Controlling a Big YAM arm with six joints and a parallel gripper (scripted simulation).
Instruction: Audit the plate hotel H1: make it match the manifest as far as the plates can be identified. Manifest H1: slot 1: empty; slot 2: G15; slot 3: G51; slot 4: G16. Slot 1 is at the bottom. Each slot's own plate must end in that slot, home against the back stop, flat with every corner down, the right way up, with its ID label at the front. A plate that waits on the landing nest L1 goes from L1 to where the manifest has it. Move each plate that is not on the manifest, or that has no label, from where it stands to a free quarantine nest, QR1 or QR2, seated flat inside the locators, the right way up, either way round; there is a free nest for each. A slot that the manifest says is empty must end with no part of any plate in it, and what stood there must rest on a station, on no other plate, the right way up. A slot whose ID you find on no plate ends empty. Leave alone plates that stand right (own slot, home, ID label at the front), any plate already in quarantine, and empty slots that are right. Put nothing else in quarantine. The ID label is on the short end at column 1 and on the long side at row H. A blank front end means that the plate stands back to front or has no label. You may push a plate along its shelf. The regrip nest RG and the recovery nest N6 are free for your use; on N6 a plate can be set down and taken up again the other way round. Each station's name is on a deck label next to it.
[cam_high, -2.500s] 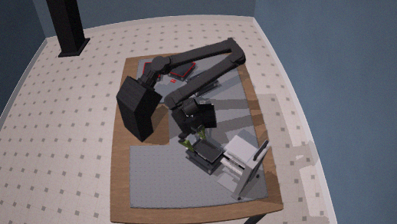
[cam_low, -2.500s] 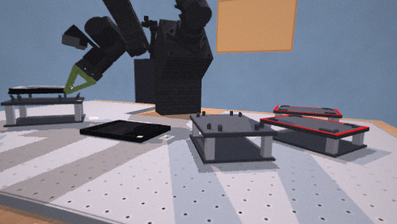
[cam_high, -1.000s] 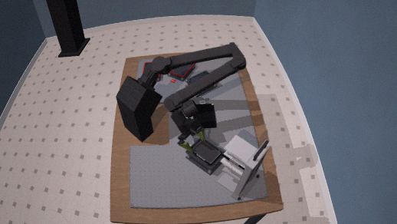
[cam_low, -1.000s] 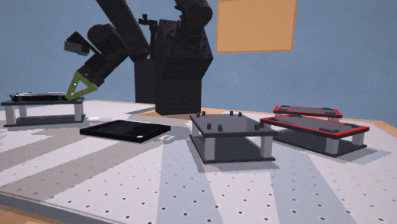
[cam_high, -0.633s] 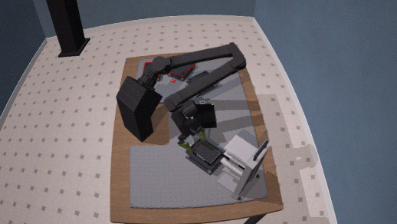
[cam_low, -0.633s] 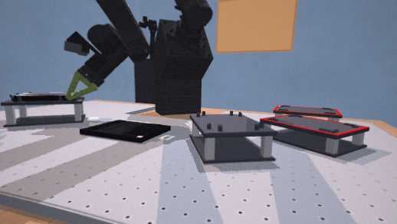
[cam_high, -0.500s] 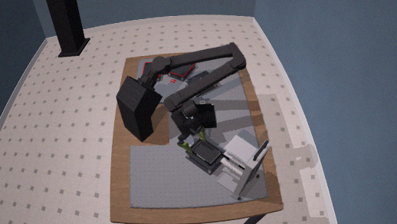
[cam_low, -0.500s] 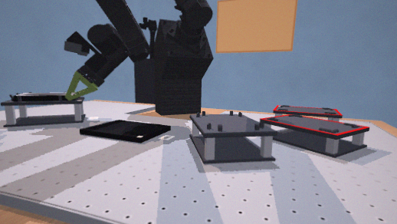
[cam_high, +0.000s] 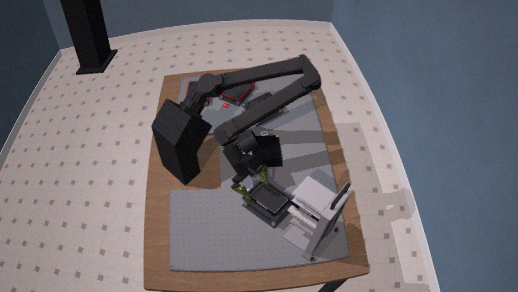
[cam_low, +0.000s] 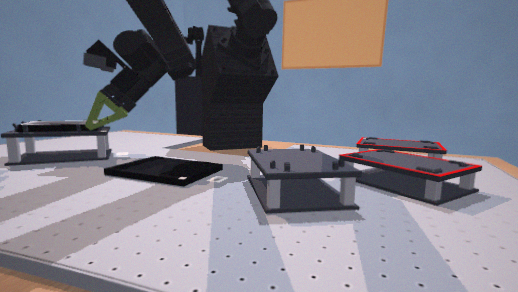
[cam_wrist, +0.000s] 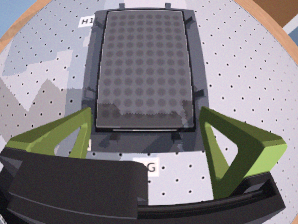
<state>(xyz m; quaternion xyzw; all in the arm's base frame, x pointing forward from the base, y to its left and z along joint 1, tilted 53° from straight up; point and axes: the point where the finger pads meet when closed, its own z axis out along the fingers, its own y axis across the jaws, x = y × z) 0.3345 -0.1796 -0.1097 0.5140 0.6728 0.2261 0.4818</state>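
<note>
The plate (cam_wrist: 145, 70) looks a rigid, light moulded thing, likely smooth-walled and apt to slip, so it is best taken across its two long sides, near the middle, and kept level. It is dark and rectangular, its top a grid of small wells, and it lies flat on a raised nest (cam_low: 55, 132) on grey legs, close by the plate hotel (cam_high: 327, 220). Its near short end looks blank, though the wrist view is too coarse to be sure. The tool (cam_wrist: 143, 137) stands fully spread and holds nothing, its green fingers flanking the plate's near end, apart from it. A second black plate (cam_low: 162, 170) lies on the bench (cam_low: 300, 250).
</note>
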